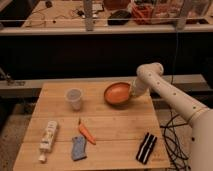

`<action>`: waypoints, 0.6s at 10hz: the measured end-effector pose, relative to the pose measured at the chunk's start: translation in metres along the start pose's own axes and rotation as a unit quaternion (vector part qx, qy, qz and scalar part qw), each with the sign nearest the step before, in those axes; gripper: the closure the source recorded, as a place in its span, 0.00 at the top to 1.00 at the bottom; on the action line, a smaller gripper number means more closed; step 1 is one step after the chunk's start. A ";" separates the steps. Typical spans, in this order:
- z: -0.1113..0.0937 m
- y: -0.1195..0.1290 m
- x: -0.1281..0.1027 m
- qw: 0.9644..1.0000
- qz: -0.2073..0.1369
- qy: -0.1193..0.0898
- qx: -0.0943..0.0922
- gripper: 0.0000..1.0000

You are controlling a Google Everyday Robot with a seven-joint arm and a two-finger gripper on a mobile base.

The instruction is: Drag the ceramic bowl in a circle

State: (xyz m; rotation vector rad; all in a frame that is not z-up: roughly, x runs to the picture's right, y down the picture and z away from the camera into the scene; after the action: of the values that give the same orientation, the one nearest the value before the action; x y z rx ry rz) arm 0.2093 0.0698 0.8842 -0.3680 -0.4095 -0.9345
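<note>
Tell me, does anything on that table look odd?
The ceramic bowl near the table's far edge looks tipped toward the camera rather than flat, with the gripper at its right rim. Nothing looks spilled.

The ceramic bowl (117,93), round, shallow and orange, sits near the far edge of the tabletop (116,126), right of centre, the end effector (131,94) at its right rim.

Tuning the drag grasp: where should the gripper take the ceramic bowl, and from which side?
Pinch the camera-right rim of the ceramic bowl, coming from above. The bowl is wide and shallow, so likely only its rim offers a hold. The gripper is at that rim, on the arm's side; the cup stands apart on the left.
</note>
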 end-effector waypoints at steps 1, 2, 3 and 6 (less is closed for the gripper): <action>-0.007 0.022 -0.019 1.000 0.008 -0.001 -0.002 0.00; -0.013 0.039 -0.035 1.000 0.015 -0.002 -0.003 0.00; -0.020 0.055 -0.053 1.000 0.018 -0.007 0.004 0.00; -0.027 0.054 -0.092 0.999 -0.026 -0.017 0.021 0.00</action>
State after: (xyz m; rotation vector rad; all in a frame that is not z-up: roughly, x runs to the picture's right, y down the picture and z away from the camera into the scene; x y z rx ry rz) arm 0.2101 0.1507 0.8092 -0.3365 -0.4718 -0.9689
